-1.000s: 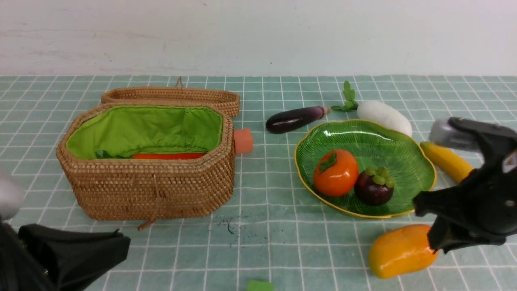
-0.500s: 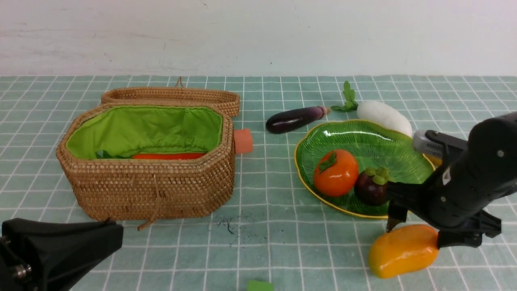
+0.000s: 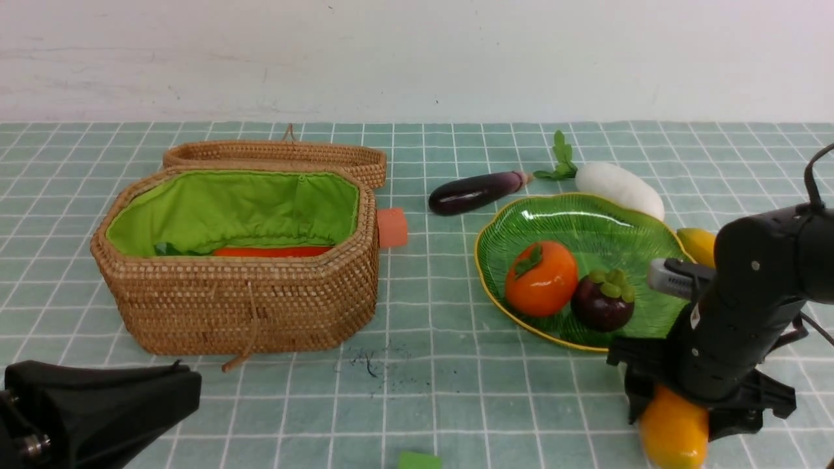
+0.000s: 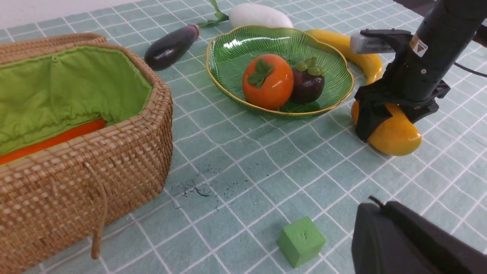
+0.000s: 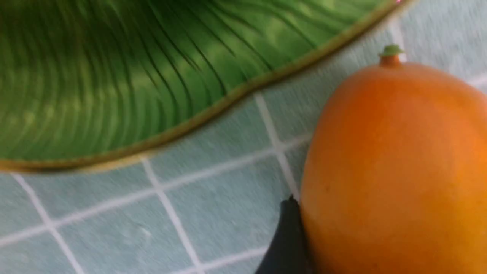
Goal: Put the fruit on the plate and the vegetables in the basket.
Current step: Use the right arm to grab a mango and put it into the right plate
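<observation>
My right gripper (image 3: 684, 423) is open around the orange-yellow mango (image 3: 674, 433), which rests on the cloth just in front of the green plate (image 3: 586, 221). In the right wrist view one black finger (image 5: 285, 236) presses the mango (image 5: 395, 171). The plate holds the persimmon (image 3: 541, 278) and the mangosteen (image 3: 603, 301). The banana (image 3: 697, 244) lies beside the plate, partly hidden by my right arm. The eggplant (image 3: 475, 192) and the radish (image 3: 619, 185) lie behind the plate. The carrot (image 3: 270, 251) is in the open basket (image 3: 241, 306). My left gripper (image 3: 189, 384) is shut and empty at the near left.
The basket's lid (image 3: 273, 155) lies open behind it. An orange-pink block (image 3: 392, 227) sits beside the basket's right end. A small green cube (image 4: 300, 240) lies on the cloth near my left gripper. A white wall runs behind the table.
My right gripper came down and toward the near edge onto the mango, and its jaws opened wide to go around it. The mango turned end-on to the front view. The left gripper barely moved.
</observation>
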You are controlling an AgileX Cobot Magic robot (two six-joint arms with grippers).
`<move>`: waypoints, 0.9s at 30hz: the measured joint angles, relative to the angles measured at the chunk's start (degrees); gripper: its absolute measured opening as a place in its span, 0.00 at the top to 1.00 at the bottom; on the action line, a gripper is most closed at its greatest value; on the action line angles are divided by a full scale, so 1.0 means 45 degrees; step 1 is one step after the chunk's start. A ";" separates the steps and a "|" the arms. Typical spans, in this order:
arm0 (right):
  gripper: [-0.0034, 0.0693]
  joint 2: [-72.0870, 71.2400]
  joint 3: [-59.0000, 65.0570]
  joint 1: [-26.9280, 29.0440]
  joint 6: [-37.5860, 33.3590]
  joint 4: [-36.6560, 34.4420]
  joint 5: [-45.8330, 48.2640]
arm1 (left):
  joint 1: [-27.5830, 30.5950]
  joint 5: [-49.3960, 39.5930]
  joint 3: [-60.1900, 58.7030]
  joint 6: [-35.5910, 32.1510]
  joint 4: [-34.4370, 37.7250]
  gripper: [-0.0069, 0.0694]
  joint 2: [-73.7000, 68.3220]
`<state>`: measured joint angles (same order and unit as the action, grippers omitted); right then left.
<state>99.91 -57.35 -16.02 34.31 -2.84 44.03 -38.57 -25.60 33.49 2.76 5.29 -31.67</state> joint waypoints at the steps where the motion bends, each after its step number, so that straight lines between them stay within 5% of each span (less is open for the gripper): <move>1: 0.21 0.0000 0.0000 0.0000 -0.0305 0.0033 0.0041 | 0.0000 0.0000 0.0000 0.0000 0.0000 0.93 0.0000; 7: 0.22 -0.0019 0.0000 0.0000 -0.2637 0.0111 0.0176 | 0.0000 0.0000 0.0000 0.0000 0.0093 0.93 0.0000; 17: 0.22 -0.1492 -0.2844 0.0338 -0.4076 0.0630 0.1571 | 0.0000 0.0074 0.0000 0.0000 0.0432 0.93 0.0000; 27: 0.22 0.2159 -0.6522 0.1667 -0.8200 0.0810 0.0136 | 0.0000 0.0210 0.0000 -0.0296 0.0472 0.93 0.0000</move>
<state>109.62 -86.70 -8.52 -2.59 0.81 44.64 -38.57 -24.65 33.49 1.43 7.42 -31.67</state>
